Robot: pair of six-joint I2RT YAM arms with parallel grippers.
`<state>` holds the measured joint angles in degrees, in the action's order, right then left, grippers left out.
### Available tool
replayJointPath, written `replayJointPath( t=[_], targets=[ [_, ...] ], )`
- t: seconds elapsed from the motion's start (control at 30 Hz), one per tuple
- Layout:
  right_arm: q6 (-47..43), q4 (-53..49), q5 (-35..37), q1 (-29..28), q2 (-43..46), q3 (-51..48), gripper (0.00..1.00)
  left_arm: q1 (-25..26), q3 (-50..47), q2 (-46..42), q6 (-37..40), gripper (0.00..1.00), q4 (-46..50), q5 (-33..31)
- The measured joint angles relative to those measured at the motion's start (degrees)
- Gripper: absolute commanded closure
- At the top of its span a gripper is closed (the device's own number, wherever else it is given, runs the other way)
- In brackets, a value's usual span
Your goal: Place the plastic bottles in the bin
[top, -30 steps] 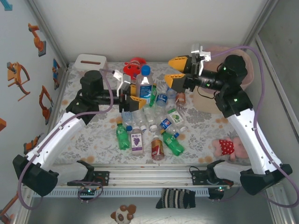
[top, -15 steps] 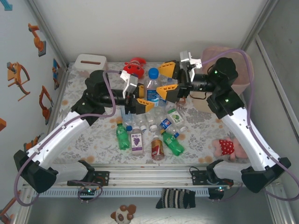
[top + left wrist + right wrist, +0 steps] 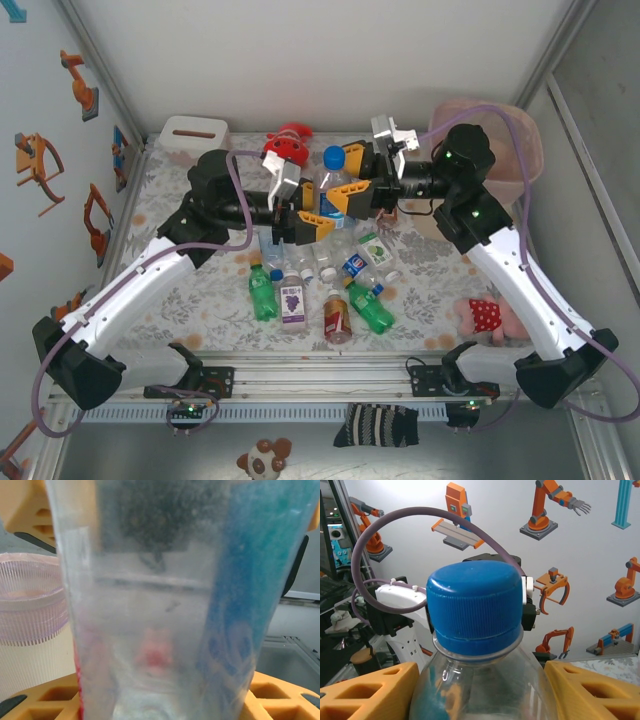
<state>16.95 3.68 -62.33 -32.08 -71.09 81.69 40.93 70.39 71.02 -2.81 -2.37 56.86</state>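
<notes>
We see the clear bottle [image 3: 328, 182] held upright above the table, long axis vertical, blue cap at twelve o'clock, sitting nine o'clock of the bin [image 3: 520, 160]. Left gripper [image 3: 303, 205] clamps its body; right gripper [image 3: 345, 178] flanks its shoulders, and we cannot tell whether it grips.

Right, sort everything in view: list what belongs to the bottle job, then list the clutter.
Job: blue-capped bottle, loose bottles, pink bin.
Clutter: red plush toy, white tissue box, pink plush doll, striped sock.
</notes>
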Motion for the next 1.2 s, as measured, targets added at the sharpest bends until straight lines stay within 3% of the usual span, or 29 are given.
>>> replayJointPath(
  t=[0.4, 0.63, 0.87, 1.07, 1.2],
  targets=[
    [0.0, 0.1, 0.0, 0.0, 0.0, 0.0, 0.52, 0.3, 0.0, 0.0, -0.2, 0.45, -0.3, -0.6],
    [-0.5, -0.8, 0.5, 0.0, 0.0, 0.0, 0.52, 0.3, 0.0, -0.3, -0.5, 0.25, -0.7, -3.1],
    [-4.8, -9.0, 5.0, 0.4, 0.1, 2.6, 0.53, 0.3, -2.4, -3.6, -0.1, 0.19, -1.2, -7.8],
    [-6.3, -14.7, 9.3, 5.6, 0.1, 6.2, 0.53, 0.3, -3.9, -5.9, 0.8, 0.18, -0.4, -10.7],
    [-6.5, -19.1, 12.6, 12.1, 0.0, 9.0, 0.54, 0.3, -4.2, -6.9, 1.6, 0.18, 0.5, -12.0]
  ],
)
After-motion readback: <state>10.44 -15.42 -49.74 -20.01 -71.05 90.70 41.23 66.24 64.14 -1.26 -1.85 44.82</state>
